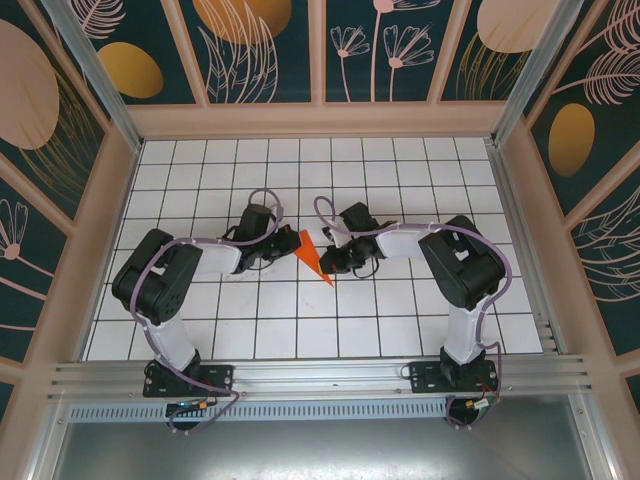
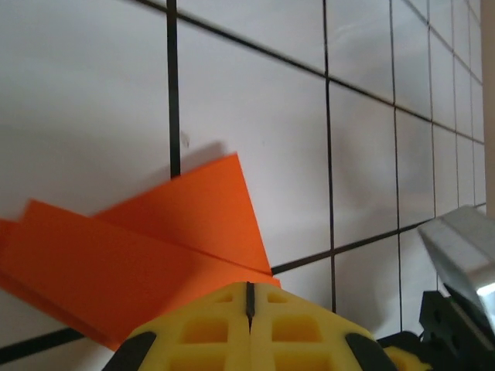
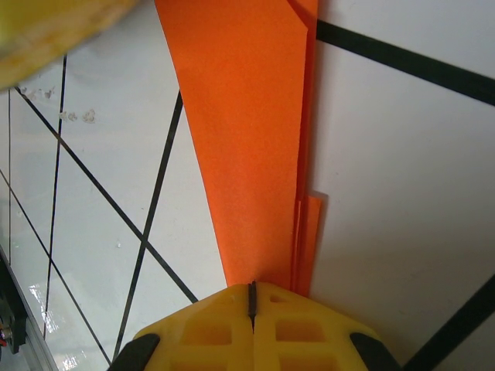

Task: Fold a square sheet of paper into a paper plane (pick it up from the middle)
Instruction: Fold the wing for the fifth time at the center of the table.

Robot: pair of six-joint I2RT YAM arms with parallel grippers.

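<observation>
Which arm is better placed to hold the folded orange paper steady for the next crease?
Right, probably. The right pincer is shut on the narrow end of the paper plane, in line with its long layered folds. The left pincer is shut at a corner of the wide part, off to one side.

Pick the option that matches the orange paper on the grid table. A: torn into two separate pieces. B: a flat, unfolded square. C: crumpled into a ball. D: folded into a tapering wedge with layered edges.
D: the folded orange paper narrows to a wedge with stacked layers along one edge in the right wrist view, and overlapping flaps show in the left wrist view.
</observation>
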